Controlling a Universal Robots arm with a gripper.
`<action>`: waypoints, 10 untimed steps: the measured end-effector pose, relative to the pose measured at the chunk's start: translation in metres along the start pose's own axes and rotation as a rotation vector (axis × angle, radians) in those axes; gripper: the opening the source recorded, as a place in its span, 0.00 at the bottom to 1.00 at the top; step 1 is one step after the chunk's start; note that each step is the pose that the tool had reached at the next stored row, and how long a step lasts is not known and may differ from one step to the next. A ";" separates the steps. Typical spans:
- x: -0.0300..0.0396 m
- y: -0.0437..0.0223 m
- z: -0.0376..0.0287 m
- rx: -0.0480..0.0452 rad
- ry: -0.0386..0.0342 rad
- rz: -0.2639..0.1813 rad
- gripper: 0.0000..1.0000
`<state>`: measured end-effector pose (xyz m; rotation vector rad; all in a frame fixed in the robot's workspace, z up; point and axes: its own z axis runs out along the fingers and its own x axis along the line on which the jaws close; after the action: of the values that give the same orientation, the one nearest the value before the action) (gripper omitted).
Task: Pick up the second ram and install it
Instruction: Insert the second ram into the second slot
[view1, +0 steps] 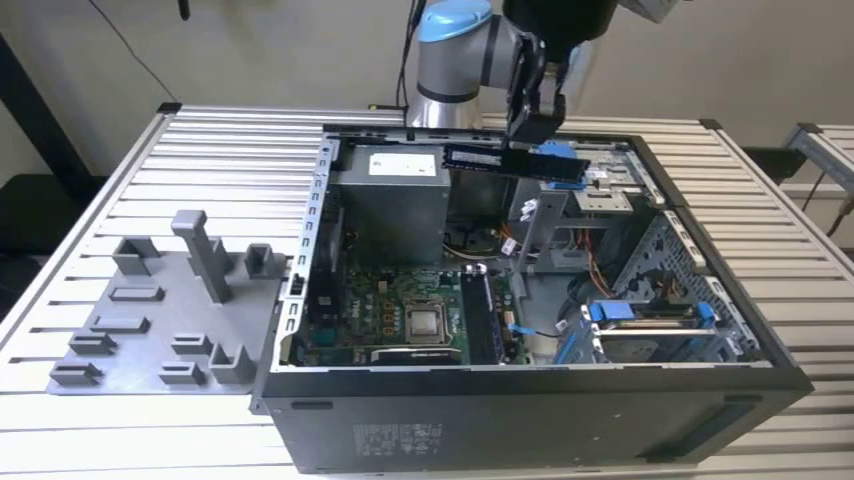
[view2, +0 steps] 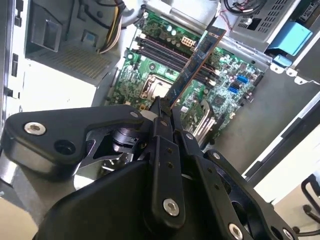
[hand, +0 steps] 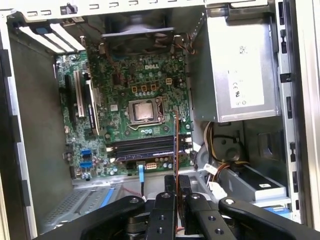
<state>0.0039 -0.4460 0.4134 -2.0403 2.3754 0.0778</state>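
hand: my hand (view1: 530, 135) clamped narrow on the second ram (view1: 487, 159) | ram: held roughly level in the air over the open computer case (view1: 534, 420), well above the motherboard (view1: 400, 300) | aside: grey holder tray (view1: 134, 330) on the worktop (view1: 147, 160), at the exterior view's left of the case

Open PC case (view1: 534, 420) on a slatted table (view1: 227, 130). In the exterior view, grey tray (view1: 147, 352) at its 9 o'clock, motherboard (view1: 387, 305) inside, power supply (view1: 387, 205) at 12.
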 end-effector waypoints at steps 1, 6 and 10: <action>0.0000 0.0000 0.0000 0.0003 -0.0001 0.007 0.14; 0.0000 0.0000 0.0000 0.0015 -0.0013 0.037 0.14; 0.0000 0.0000 0.0000 0.0024 -0.0019 0.061 0.14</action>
<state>0.0039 -0.4460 0.4133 -1.9656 2.4357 0.0773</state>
